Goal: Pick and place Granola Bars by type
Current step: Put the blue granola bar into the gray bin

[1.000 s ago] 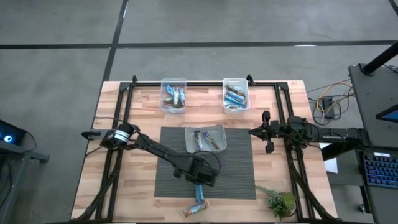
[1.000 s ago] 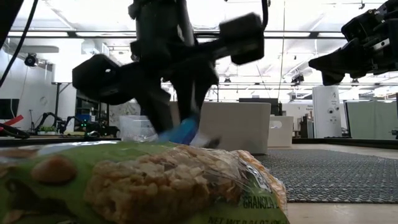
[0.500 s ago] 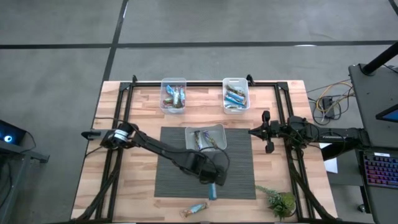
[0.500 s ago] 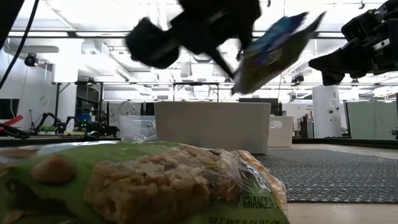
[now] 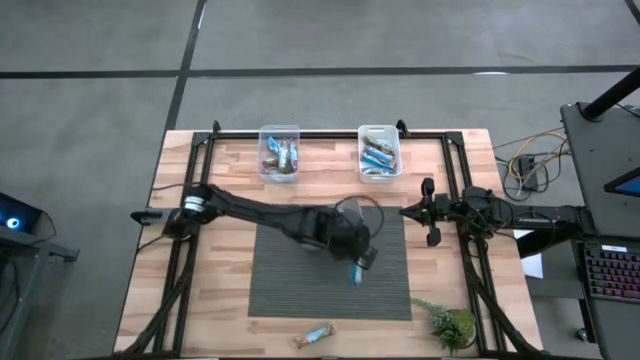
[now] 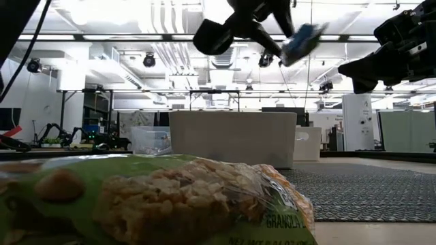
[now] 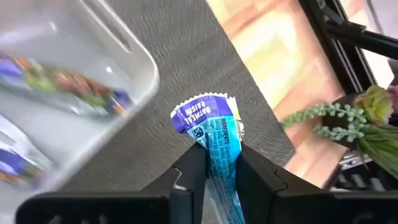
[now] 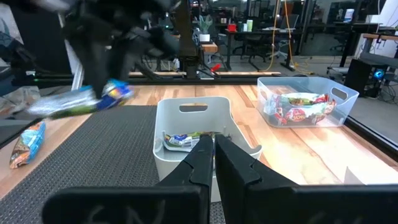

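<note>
My left gripper [image 7: 216, 163] is shut on a blue-wrapped granola bar [image 7: 214, 127] above the dark mat [image 5: 300, 290], just near-right of the white tub [image 5: 345, 210], which holds several bars. The held bar also shows high up in the low view [image 6: 303, 39]. Another bar [image 5: 318, 335], in a green and tan wrapper, lies flat on the wood by the table's near edge. My right gripper [image 8: 213, 146] waits shut at the table's right side [image 5: 408, 211], pointing level toward the white tub. My left gripper pinches the blue bar between its two fingers [image 7: 191, 177], which lie along the bar. The bar's crimped end [image 7: 205, 109] sticks out past the fingertips. The fingers slant downward. The bar is lifted clear of the mat.
Two clear tubs with bars stand at the table's far edge, one left [image 5: 279, 152] and one right [image 5: 379, 152]. A small green plant [image 5: 450, 322] sits at the near right corner. Black frame rails run along the table's sides.
My left gripper has risen from the mat's near edge and gone toward the table's far right, up to the white tub, rolling its wrist. The blue bar went with it, lifted clear. The green and tan bar stayed by the near edge.
</note>
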